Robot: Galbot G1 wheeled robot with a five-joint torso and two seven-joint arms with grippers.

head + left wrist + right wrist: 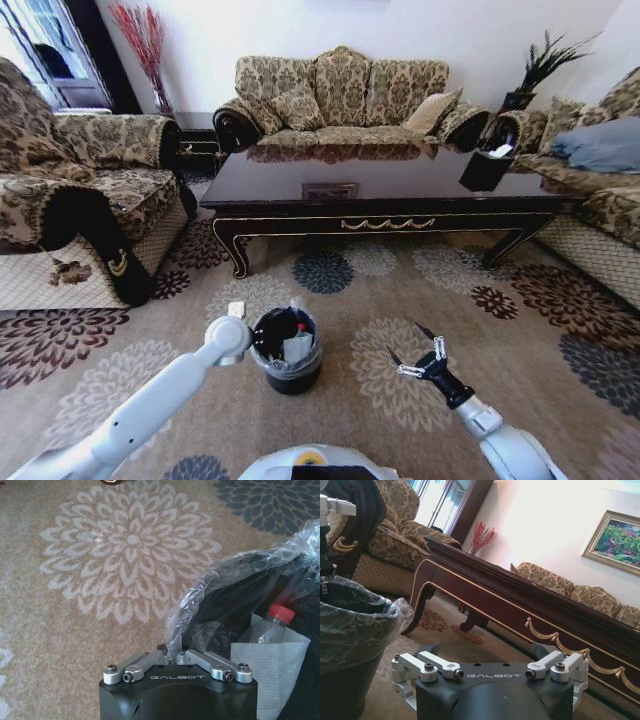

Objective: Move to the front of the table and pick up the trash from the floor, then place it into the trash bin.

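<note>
1. The trash bin [287, 352] stands on the floor [380, 290] in front of the worktop [390, 180], off the left half of its front rail and well apart from it, on the patterned carpet between two flower medallions.
2. The bin's thin plastic liner [235, 575] is folded over the rim and bulges up at one side.
3. Inside the bin lie a clear bottle with a red cap [274, 622] and a white paper napkin [272, 667]; the napkin leans against the bottle, covering its lower part.
4. The left tool [236, 311] hangs just beside the bin's left rim, slightly above it. In the left wrist view its linkages are drawn in toward the middle and the liner's edge rises right at the point where they meet; the fingertips are hidden there, so I cannot tell whether they are together or nipping the plastic.
5. The right tool [413, 350] hovers above the floor to the right of the bin, near it but apart, over a pale medallion. Its fingers [436, 347] are spread apart and nothing is between them.
6. From the right wrist view the worktop's dark front rail with its gold ornament [570, 642] runs across behind the tool, and the lined bin [350, 630] stands near at one side.
7. A black box-shaped holder [486, 168] sits at the worktop's right end.
</note>
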